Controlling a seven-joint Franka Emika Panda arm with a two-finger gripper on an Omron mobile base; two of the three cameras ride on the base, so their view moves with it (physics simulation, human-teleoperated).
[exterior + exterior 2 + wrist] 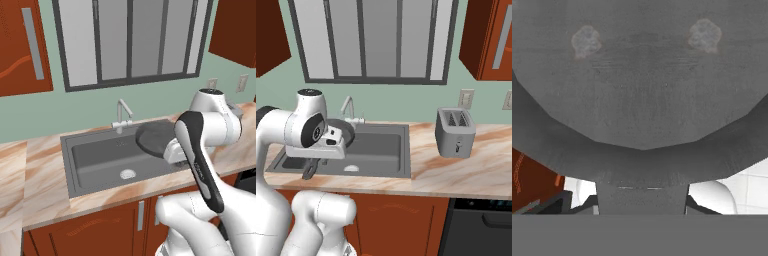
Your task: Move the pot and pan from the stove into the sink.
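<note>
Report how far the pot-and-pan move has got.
Done: nothing lies in the sink yet; its basin is bare. In hand: the claw is shut on the pan, held above the sink's right half beside the faucet. Left: lower and release the pan, then fetch the pot.

Bright, even light, no glare. Soft shadow in the sink (95,155). Pics look blocky; the pan (642,90) up close looks fuzzy.

So the pan (154,138) is up in the air over the right end of the sink (95,161), tilted, with the arm's wrist right against it. Chrome faucet (122,114) sits behind the basin, marbled counter (35,175) all around.
</note>
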